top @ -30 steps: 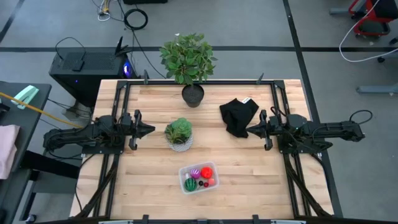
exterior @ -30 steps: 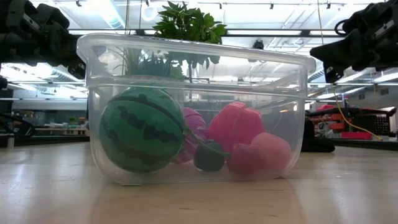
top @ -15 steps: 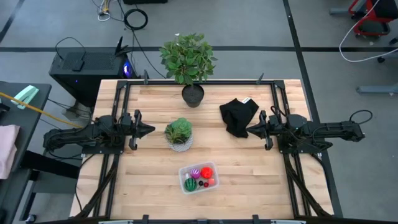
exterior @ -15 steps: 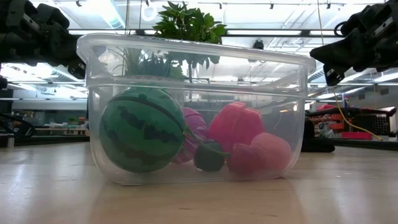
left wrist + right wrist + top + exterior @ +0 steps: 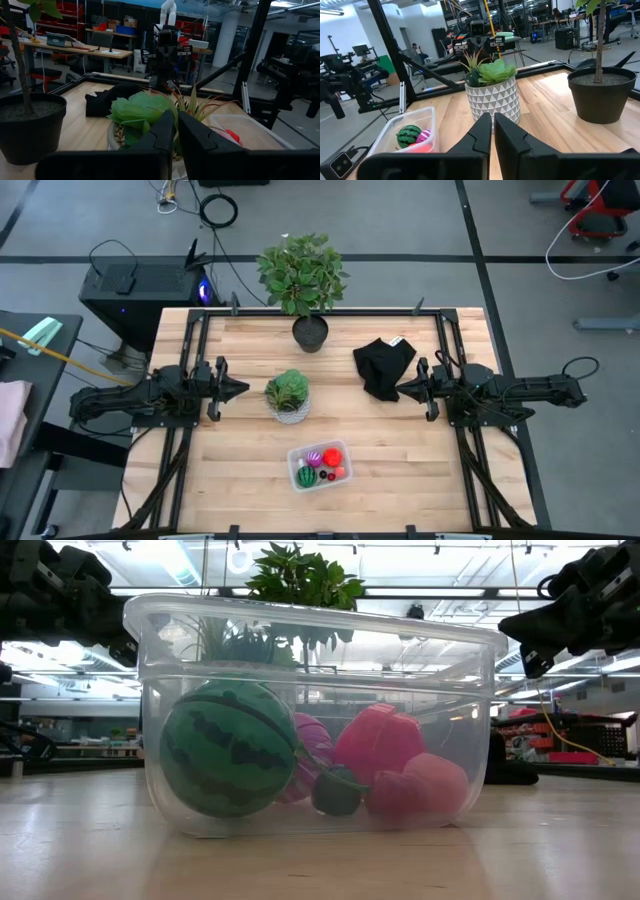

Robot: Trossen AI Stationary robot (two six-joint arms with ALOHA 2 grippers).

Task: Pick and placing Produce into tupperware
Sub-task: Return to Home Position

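clear plastic marks your target: in the high view the tupperware (image 5: 292,454) sits near the front edge of the wooden table (image 5: 420,470), with the produce (image 5: 322,465) inside it. the left gripper (image 5: 238,389) and right gripper (image 5: 403,391) hover at mid-table on either side, well apart from the tub, with the small potted plant (image 5: 288,395) between them and a black cloth (image 5: 382,365) just beside the right one. in the low view you see the green striped ball (image 5: 228,748) against the tub's left wall, a purple piece (image 5: 312,765) behind it, a red piece (image 5: 380,740), a pink-red piece (image 5: 435,780) and a tiny dark piece (image 5: 337,792) on the floor of the tub. in the left wrist view the fingers (image 5: 162,135) are closed to a thin slit, holding nothing. in the right wrist view the fingers (image 5: 479,131) are likewise drawn almost together and empty.
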